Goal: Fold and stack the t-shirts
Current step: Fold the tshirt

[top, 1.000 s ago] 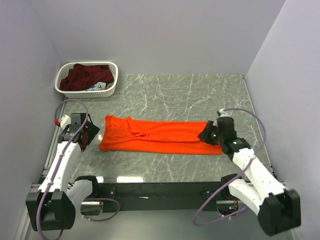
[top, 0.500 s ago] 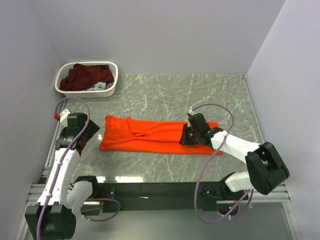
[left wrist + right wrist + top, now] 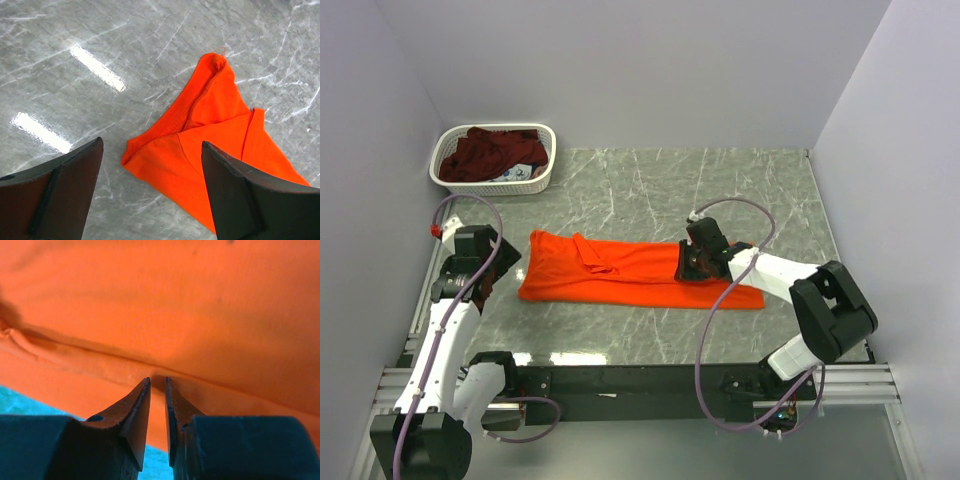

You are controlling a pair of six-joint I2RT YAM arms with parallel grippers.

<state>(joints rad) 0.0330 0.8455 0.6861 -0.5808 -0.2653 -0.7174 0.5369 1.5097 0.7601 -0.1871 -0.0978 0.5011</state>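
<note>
Folded orange t-shirt (image 3: 620,272) lies mid-table (image 3: 650,195), a strip running 9 to 3 o'clock. R gripper (image 3: 692,262) jaws are nearly together, empty just above the cloth toward the 3 o'clock end. Risk: shallow bite slips, or lifts top layer only. L gripper (image 3: 488,278) jaws hang wide apart by the 9 o'clock corner, so nothing pins it & the strip may drag.

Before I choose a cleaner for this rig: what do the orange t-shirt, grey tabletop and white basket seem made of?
Bright orange cloth t-shirt: soft matte knit, probably cotton; stitched hem, limp folds.
Grey veined tabletop: polished marble or a lookalike; it mirrors lights.
White lattice basket: likely moulded plastic; even openwork walls.
</note>
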